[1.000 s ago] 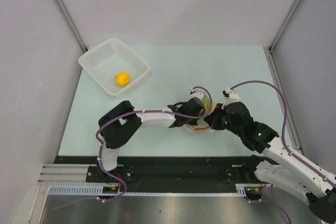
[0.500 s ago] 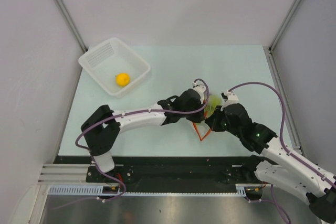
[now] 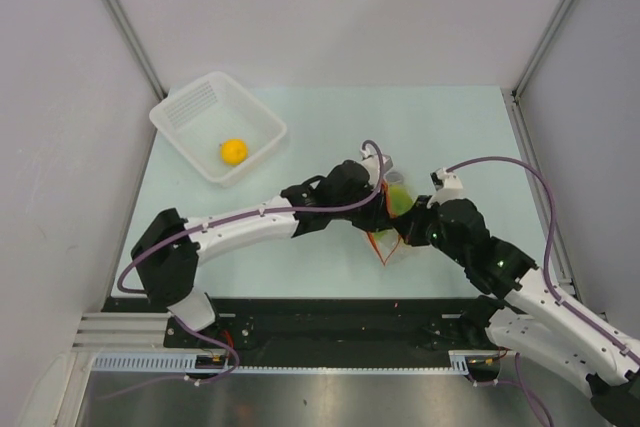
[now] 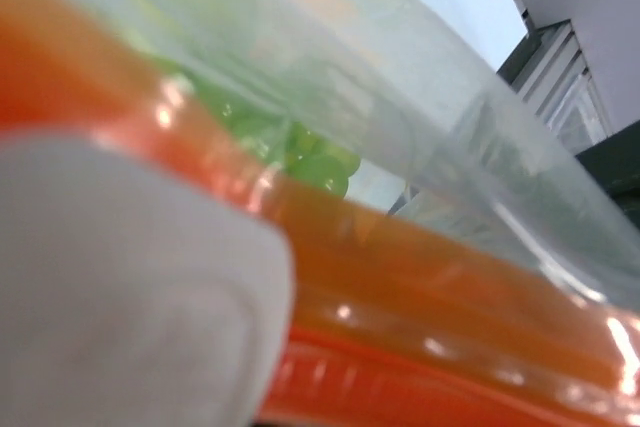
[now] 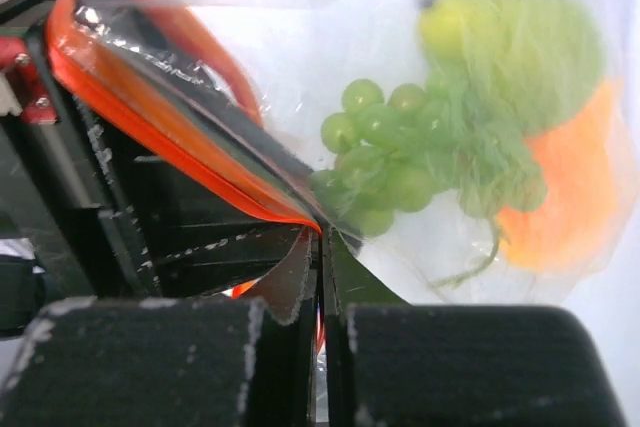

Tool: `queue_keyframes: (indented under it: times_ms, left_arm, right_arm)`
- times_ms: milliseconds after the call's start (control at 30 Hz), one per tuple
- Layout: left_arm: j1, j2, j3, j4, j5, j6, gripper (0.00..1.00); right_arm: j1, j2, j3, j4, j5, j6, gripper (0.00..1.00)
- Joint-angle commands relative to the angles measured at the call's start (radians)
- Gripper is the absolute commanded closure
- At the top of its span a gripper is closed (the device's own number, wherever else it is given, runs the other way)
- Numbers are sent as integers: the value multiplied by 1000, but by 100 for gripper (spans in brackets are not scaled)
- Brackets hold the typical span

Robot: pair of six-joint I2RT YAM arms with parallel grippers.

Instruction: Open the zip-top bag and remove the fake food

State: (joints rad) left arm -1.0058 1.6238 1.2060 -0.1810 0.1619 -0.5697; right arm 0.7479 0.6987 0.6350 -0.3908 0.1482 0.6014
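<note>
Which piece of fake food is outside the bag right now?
The round yellow-orange fruit, lying alone in the white basket. The grapes, pear and orange piece are all inside the bag.

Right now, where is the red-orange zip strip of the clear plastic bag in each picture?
Top external: the red-orange zip strip makes a thin V just right of and below the centre.
Left wrist: the strip slants across the lower half, very close up.
Right wrist: the strip runs from the upper left down to the middle.
Shared landmark: the green plastic fruit inside the clear plastic bag.
</note>
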Motion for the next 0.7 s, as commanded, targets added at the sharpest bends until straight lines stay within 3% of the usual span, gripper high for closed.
queue_keyframes:
  times_ms: [0, 233, 433, 667]
  left_arm:
    - [30, -42, 20, 126, -2, -102, 100]
    - [59, 76, 101, 135, 8, -197, 100]
    - [70, 18, 89, 144, 47, -235, 100]
    - [88, -71, 33, 274, 214, -360, 100]
  right_arm:
    - [-2, 12, -18, 18, -41, -5, 100]
    - [8, 64, -12, 12, -73, 23, 100]
    - [11, 36, -18, -48, 17, 5, 100]
    - [10, 36, -24, -48, 66, -11, 100]
